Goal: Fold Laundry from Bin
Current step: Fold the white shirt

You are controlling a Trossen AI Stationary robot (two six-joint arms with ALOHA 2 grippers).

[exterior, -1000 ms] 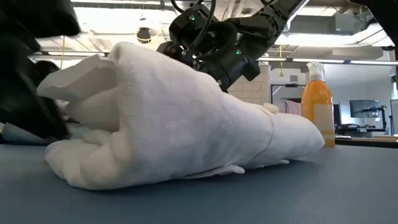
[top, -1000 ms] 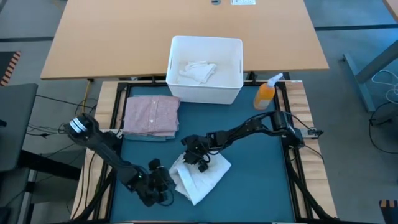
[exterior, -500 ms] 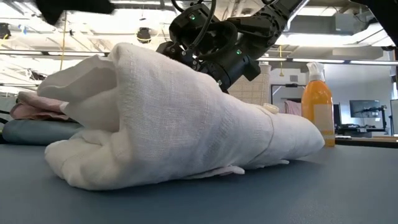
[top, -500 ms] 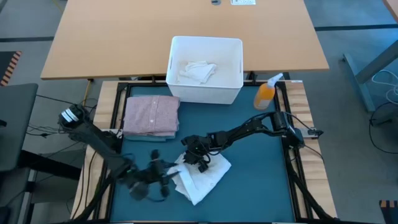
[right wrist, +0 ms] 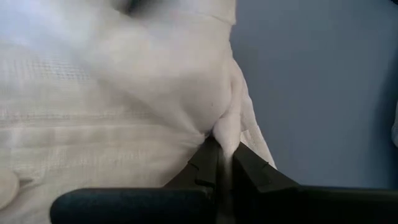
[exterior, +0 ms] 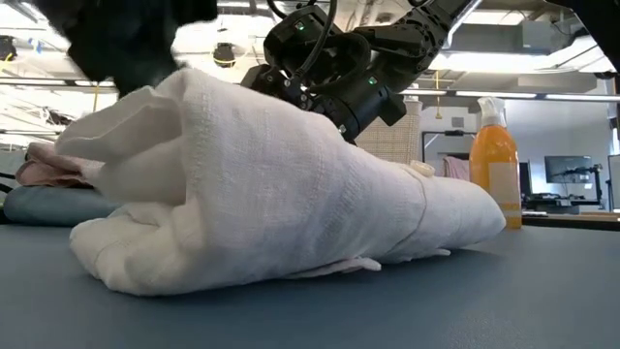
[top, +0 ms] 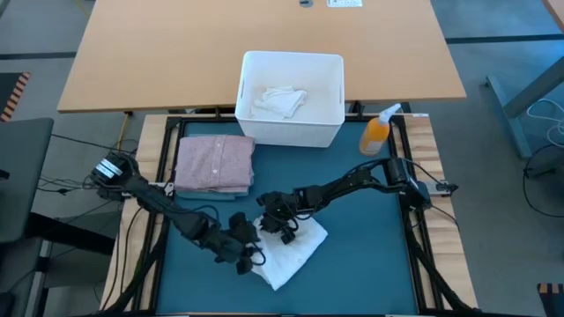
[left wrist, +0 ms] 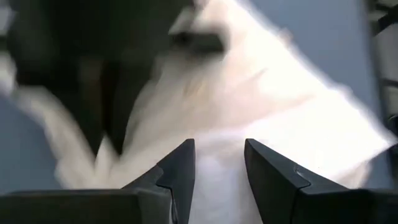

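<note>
A folded white cloth [top: 295, 248] lies on the teal mat [top: 370, 264], bulging up in the low view [exterior: 291, 204]. My right gripper [top: 280, 231] is shut on its far upper part. My left gripper [top: 249, 257] hovers open at the cloth's left edge, and its wrist view shows white cloth [left wrist: 217, 124] beyond the gap between the fingers. I cannot tell whether it touches the cloth. A folded pink shirt [top: 214, 163] rests flat on the mat's far left corner. The white bin [top: 291, 56] beyond the mat holds another white piece [top: 280, 99]. My right gripper pinches a raised fold of the white cloth [right wrist: 222, 134] between its two fingers, on the cloth's upper far side. The fingers slant down from the table's far right. The rest of the cloth lies heaped on the mat.
An orange spray bottle [top: 376, 132] stands at the mat's far right corner, right of the bin. Bare mat lies to the right and near side of the white cloth. A light wooden table [top: 159, 53] stretches beyond the bin.
My left gripper has lifted off the mat beside the cloth's near left corner. It has swung up and toward the table's right, turning as it went, and now hangs over the cloth's left edge. The cloth and my right gripper have stayed where they were.
</note>
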